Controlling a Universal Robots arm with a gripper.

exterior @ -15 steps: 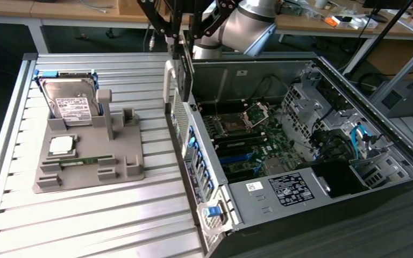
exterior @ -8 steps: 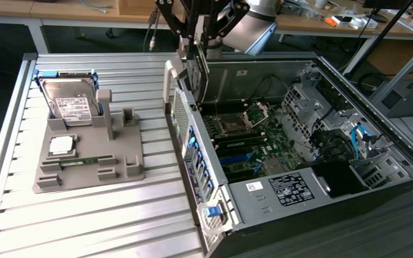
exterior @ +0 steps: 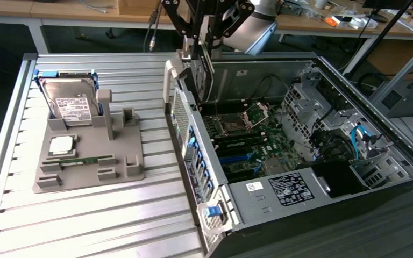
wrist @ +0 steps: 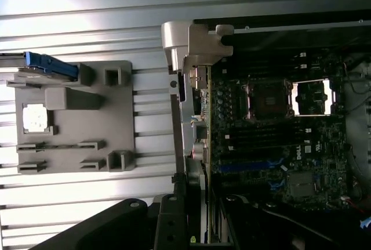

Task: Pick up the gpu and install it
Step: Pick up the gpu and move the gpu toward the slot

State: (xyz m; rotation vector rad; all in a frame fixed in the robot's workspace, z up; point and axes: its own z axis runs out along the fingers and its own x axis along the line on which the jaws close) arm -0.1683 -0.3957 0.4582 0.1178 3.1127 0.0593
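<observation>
The gpu hangs as a thin dark card, seen edge-on, from my gripper, which is shut on its upper part. It hovers upright just inside the rear wall of the open computer case, above the motherboard. In the wrist view the card's edge runs between my black fingers, alongside the case's rear wall and close to the blue expansion slot. The card's lower edge is still above the board.
On the slatted table at the exterior view's left, a grey fixture tray holds a silver hard drive, a processor chip and a narrow memory stick. Drive cages and cables crowd the case's far side.
</observation>
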